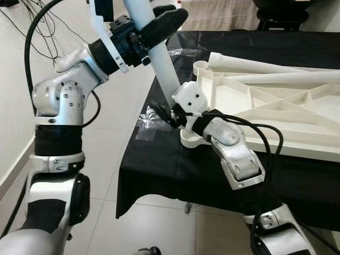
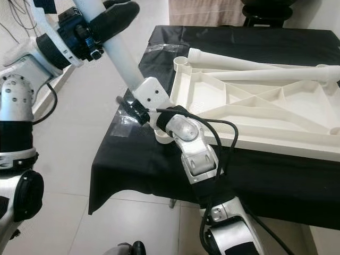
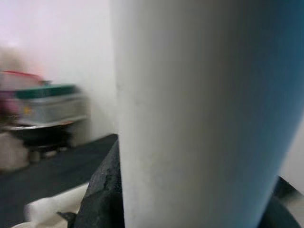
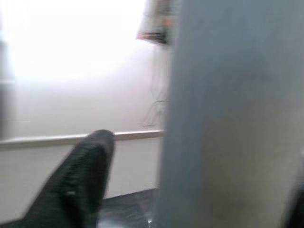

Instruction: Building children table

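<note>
The white children's table top [image 1: 276, 111] lies upside down on a black-clothed table [image 1: 159, 170]. My left gripper [image 1: 159, 25] is shut on a white table leg [image 1: 166, 69] high up and holds it tilted, its lower end in the air well above the table. In the left wrist view the leg [image 3: 190, 114] sits close between the black fingers. My right gripper [image 1: 169, 114] is at the leg's lower end; in the right wrist view a gap shows between one finger [image 4: 83, 183] and the leg [image 4: 228, 123]. Two more legs [image 1: 276, 66] lie across the top.
Crumpled clear plastic [image 1: 149, 121] lies on the cloth beside the corner. The table's left edge drops to a tiled floor [image 1: 133, 223]. Cables [image 1: 37, 21] hang against the left wall. A dark stool [image 1: 281, 16] stands behind the table.
</note>
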You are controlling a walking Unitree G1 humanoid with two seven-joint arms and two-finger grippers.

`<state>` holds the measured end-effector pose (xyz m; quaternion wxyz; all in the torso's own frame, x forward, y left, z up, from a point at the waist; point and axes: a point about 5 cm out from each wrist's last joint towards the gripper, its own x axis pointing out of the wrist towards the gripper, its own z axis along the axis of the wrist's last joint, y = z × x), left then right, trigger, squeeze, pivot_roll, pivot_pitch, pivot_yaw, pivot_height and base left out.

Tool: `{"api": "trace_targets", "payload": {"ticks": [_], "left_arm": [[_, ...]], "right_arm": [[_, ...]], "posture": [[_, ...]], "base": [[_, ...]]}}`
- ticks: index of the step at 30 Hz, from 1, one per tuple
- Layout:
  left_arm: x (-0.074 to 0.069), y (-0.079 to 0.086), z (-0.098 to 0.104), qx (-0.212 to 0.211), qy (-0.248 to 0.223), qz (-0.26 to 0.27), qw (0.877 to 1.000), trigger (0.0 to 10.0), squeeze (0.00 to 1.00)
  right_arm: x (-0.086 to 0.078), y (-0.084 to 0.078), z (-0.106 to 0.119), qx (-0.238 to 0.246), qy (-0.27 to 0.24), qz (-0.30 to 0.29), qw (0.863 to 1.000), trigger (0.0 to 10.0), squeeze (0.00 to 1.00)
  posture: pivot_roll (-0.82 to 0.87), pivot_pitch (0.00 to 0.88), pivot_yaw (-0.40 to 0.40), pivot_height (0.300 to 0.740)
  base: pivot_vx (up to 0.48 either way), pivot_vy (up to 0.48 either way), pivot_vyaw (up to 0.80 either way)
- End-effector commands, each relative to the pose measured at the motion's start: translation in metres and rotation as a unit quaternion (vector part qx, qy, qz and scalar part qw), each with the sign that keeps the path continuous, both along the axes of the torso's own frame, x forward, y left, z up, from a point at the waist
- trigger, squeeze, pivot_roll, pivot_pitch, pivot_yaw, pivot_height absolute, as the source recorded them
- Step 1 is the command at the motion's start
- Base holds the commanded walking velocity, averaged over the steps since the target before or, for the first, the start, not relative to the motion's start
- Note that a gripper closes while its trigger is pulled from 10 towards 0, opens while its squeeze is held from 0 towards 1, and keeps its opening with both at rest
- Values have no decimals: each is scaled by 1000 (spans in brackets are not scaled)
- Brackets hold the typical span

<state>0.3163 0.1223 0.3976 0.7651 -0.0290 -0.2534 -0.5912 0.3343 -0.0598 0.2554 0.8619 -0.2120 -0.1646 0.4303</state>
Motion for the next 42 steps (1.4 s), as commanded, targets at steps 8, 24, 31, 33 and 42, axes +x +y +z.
{"api": "trace_targets", "payload": {"ticks": [8,24,31,33,42], "left_arm": [[-40,-30,-6,131,-46,-274,952,0,0],[-55,-45,-22,172,-72,-364,912,0,0],[-55,-43,-19,164,-76,-362,914,0,0],[-55,-43,-20,162,-77,-361,915,0,0],[-37,-39,-14,97,-43,-267,958,10000,1000]], "right_arm": [[-12,23,-16,-104,67,151,981,10000,0],[0,33,5,99,142,158,972,0,0],[-5,34,16,111,101,170,974,0,0],[-5,35,18,108,92,169,975,0,0],[3,31,13,93,79,113,986,0,0]], "posture": [[15,116,52,740],[3,119,55,740],[2,110,61,740],[2,108,59,740],[0,113,62,740]], "base": [[0,0,0],[0,0,0],[0,0,0],[0,0,0],[0,0,0]]}}
